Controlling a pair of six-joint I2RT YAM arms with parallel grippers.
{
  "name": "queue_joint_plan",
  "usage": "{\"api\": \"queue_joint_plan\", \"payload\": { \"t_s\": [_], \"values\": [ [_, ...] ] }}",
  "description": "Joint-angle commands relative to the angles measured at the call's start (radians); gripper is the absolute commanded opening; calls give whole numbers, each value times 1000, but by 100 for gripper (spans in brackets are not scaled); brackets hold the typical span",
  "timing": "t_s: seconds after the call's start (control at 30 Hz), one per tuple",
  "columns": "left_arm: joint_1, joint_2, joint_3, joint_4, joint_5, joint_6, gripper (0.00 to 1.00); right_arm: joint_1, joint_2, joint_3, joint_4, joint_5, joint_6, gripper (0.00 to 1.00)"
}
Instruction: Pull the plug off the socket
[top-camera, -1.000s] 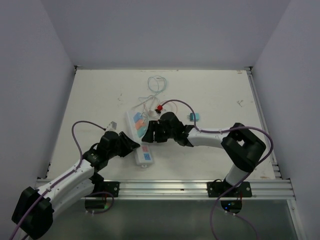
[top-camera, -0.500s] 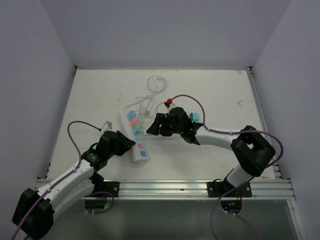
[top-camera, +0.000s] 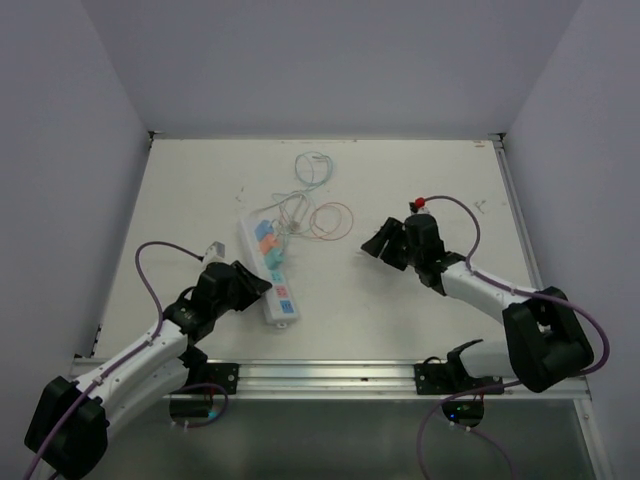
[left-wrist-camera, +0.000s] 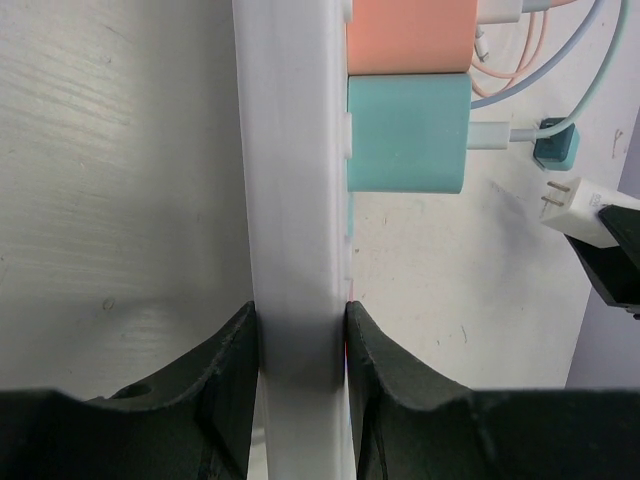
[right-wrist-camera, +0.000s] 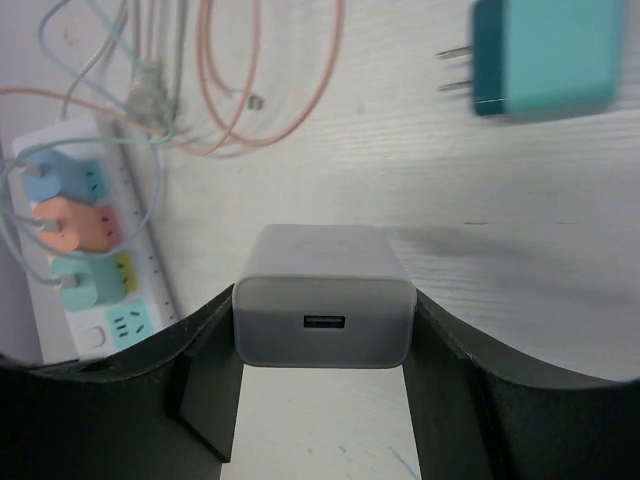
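The socket, a long white power strip (top-camera: 268, 268), lies left of centre with blue, orange and teal chargers plugged in. My left gripper (top-camera: 256, 288) is shut on its near end; the left wrist view shows both fingers pressed on the strip's sides (left-wrist-camera: 295, 200). My right gripper (top-camera: 372, 247) is off to the right, clear of the strip. It is shut on a white USB plug (right-wrist-camera: 324, 270), held free above the table with its prongs out. This plug also shows in the left wrist view (left-wrist-camera: 585, 210).
A loose teal charger (right-wrist-camera: 545, 55) lies on the table beyond the right gripper. Thin white, blue and orange cables (top-camera: 315, 205) coil behind the strip. The right arm's purple cable (top-camera: 470, 235) arcs over the table. White walls enclose the table.
My right gripper has pulled back to the right with the white plug, well away from the strip. The strip swung left early on, then stayed still in my left gripper.
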Motion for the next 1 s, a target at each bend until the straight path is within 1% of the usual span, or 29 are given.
{"api": "queue_joint_plan", "payload": {
  "t_s": [0.0, 0.03, 0.13, 0.27, 0.37, 0.4, 0.47, 0.5, 0.57, 0.6, 0.67, 0.7, 0.77, 0.97],
  "values": [
    [6, 18, -33, 6, 9, 69, 0, -80, -46, -41, -59, 24, 18, 0],
    [6, 22, -33, 13, 19, 79, 0, -114, -49, -51, -55, 8, 20, 0],
    [6, 20, -35, 40, 32, 87, 0, -163, -38, -77, -15, -41, 18, 0],
    [6, 20, -35, 58, 48, 95, 0, -212, 22, -68, -42, -81, 38, 0],
    [6, 26, -36, 63, 55, 101, 0, -235, 59, -58, -56, -107, 56, 19],
    [6, 26, -36, 66, 55, 101, 0, -238, 65, -55, -59, -107, 59, 32],
    [6, 29, -35, 67, 58, 101, 0, -249, 65, -57, -64, -102, 59, 46],
    [6, 31, -35, 72, 60, 101, 0, -252, 60, -58, -67, -99, 55, 57],
    [6, 35, -36, 73, 62, 101, 0, -266, 53, -57, -85, -92, 49, 68],
    [6, 35, -36, 75, 62, 102, 0, -269, 51, -54, -91, -89, 41, 77],
    [6, 38, -38, 78, 63, 102, 0, -278, 43, -52, -111, -79, 32, 84],
    [6, 40, -39, 79, 63, 104, 0, -281, 39, -52, -113, -76, 21, 89],
    [6, 42, -41, 84, 63, 104, 0, -287, 34, -51, -125, -70, 10, 94],
    [6, 38, -47, 87, 63, 105, 0, -303, -1, -46, -171, -35, -31, 94]
  ]
}}
